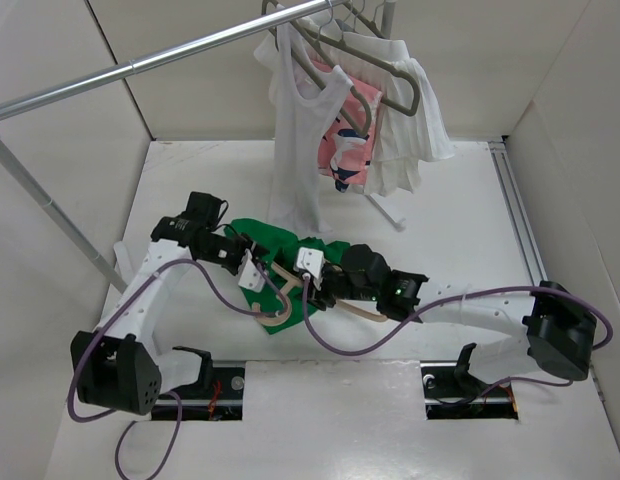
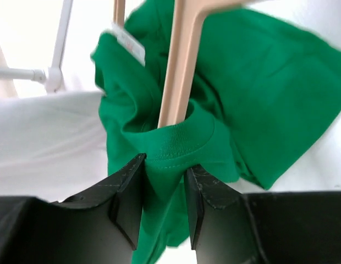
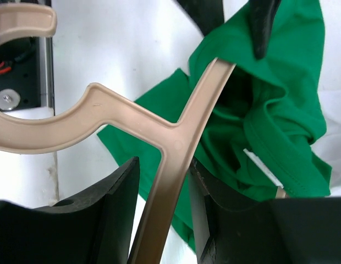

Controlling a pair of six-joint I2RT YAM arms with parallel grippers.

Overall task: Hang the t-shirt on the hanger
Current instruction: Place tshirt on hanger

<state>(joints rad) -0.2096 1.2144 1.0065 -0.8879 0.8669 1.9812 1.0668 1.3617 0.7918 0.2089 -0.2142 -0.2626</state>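
**T-shirt** (image 1: 273,240): green heap on table (image 1: 460,200), approx. centre, slightly toward 9 o'clock, between both arms.

**Hanger** (image 1: 281,305): cream plastic, laid over the heap, hook end toward 6 o'clock in top view.

**L gripper** (image 2: 165,165): jaws narrow, pinched on the ribbed collar. One hanger arm comes in from 12 o'clock and goes down into the neck opening just above the pinch. Neck label (image 2: 129,43) at 11 o'clock, so back of collar is there.

**R gripper** (image 3: 164,165): jaws narrow, closed round the other hanger arm just below the hook junction. Hook curls off to 9 o'clock. Held arm is outside the shirt.

**Handling, est.:**
- Shirt is light and limp, no shape of its own. Collar rib is the only firm edge, so hold there and stretch the opening.
- Cotton will likely drag on plastic, not slide. Expect bunching at the shoulder.
- Hanger is rigid, light, smooth. May twist in a two-finger hold if loaded at the far end.
- Grip near the junction looks correct.
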